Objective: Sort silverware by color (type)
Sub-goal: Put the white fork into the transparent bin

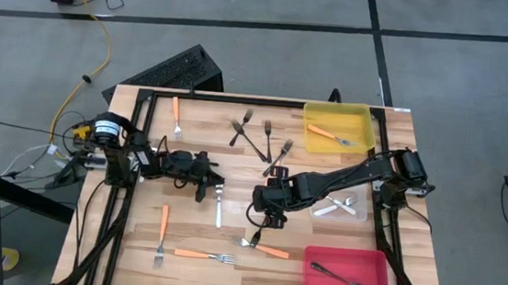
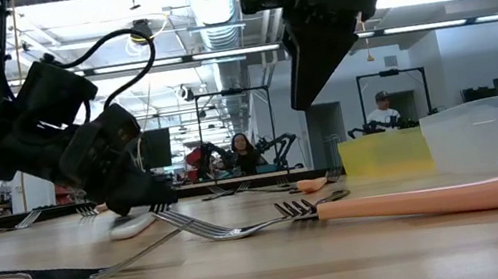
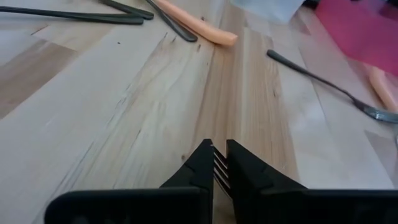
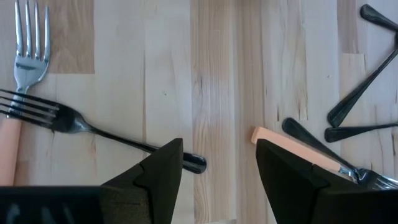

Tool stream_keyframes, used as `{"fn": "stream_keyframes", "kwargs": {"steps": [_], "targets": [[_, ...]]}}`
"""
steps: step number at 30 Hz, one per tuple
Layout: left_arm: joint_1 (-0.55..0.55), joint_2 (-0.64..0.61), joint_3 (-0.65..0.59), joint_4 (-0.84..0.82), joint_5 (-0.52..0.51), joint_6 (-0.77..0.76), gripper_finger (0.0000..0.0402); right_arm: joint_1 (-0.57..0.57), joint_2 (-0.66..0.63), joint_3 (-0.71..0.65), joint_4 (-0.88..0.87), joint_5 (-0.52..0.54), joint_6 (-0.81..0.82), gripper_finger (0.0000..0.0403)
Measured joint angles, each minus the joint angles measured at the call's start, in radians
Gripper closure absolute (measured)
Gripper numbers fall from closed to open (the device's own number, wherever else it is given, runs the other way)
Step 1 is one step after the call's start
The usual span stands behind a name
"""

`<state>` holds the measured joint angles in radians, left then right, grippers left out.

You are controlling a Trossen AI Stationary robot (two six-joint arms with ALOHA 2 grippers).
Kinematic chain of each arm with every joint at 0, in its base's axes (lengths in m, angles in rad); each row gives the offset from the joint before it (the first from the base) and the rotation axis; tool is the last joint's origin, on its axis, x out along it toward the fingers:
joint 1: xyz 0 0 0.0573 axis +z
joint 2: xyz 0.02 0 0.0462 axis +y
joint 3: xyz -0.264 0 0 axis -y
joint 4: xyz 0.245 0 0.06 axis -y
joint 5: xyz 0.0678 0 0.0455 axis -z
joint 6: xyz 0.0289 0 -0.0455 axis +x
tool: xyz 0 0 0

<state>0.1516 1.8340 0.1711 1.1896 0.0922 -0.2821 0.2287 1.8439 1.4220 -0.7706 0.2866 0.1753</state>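
Three bins: I use the clear rectangular plastic bin (image 1: 341, 208) as my landmark; the yellow rectangular bin (image 1: 337, 129) sits just behind it, toward the far edge of the light wooden table (image 1: 130, 242), and the red rectangular bin (image 1: 346, 278) just in front of it, toward the near edge.
Left gripper (image 1: 216, 186): I see it low over the table well to the left of the clear bin, jaws closed on the tines of a pale silver-white fork (image 1: 219, 208) that lies on the wood.
Right gripper (image 1: 264, 219): I see it hovering just left of the clear bin, jaws standing open with nothing between them, over the handle end of a dark grey metal fork (image 4: 93, 127).
Sorted so far: in the high view I count one orange-handled fork (image 1: 331, 134) in the yellow bin, one dark fork (image 1: 341, 279) in the red bin, and pale forks (image 1: 338, 205) in the clear bin.
Loose dark forks (image 1: 259, 139): a cluster up-left of the clear bin.
Loose orange forks (image 1: 191, 253): some lie well left of the red bin, one more (image 1: 176, 115) near the far-left corner.
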Motion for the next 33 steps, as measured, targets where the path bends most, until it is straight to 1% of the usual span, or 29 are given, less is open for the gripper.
{"fn": "stream_keyframes", "kwargs": {"steps": [3, 5, 10, 13, 17, 19, 25, 26, 28, 30, 33], "targets": [[0.001, -0.008, -0.002, 0.036, 0.004, -0.025, 0.0399, 0.0, 0.0, 0.0, 0.014, 0.004, 0.009, 0.0173], [0.0, -0.025, -0.001, 0.041, 0.005, -0.037, 0.04, 0.0, 0.0, 0.0, 0.02, 0.032, 0.028, 0.0173], [0.0, -0.1, -0.002, 0.04, 0.004, -0.029, 0.04, -0.007, 0.0, 0.0, 0.021, 0.131, 0.122, 0.0173], [0.0, -0.165, -0.001, 0.014, -0.007, 0.0, 0.0399, -0.015, 0.0, 0.0, 0.031, 0.14, 0.16, 0.0173], [0.0, -0.278, 0.0, -0.079, -0.048, 0.039, 0.0399, -0.023, -0.014, 0.0, 0.093, 0.137, 0.165, 0.0173], [0.0, -0.341, 0.005, -0.13, -0.062, 0.065, 0.0399, -0.023, -0.023, 0.0, 0.165, 0.138, 0.161, 0.0173], [0.0, -0.534, 0.038, -0.312, -0.095, 0.135, 0.0399, -0.032, -0.095, 0.0, 0.284, 0.132, 0.128, 0.0173], [-0.001, -0.562, 0.05, -0.344, -0.1, 0.147, 0.0399, -0.034, -0.111, -0.002, 0.293, 0.127, 0.117, 0.0173], [-0.001, -0.626, 0.065, -0.416, -0.111, 0.177, 0.04, -0.036, -0.14, 0.002, 0.378, 0.108, 0.093, 0.0173], [-0.003, -0.667, 0.097, -0.47, -0.129, 0.2, 0.04, -0.03, -0.171, -0.002, 0.388, 0.106, 0.051, 0.0173], [-0.008, -0.734, 0.126, -0.539, -0.147, 0.241, 0.04, -0.026, -0.216, -0.013, 0.471, 0.1, -0.009, 0.0173]]}}
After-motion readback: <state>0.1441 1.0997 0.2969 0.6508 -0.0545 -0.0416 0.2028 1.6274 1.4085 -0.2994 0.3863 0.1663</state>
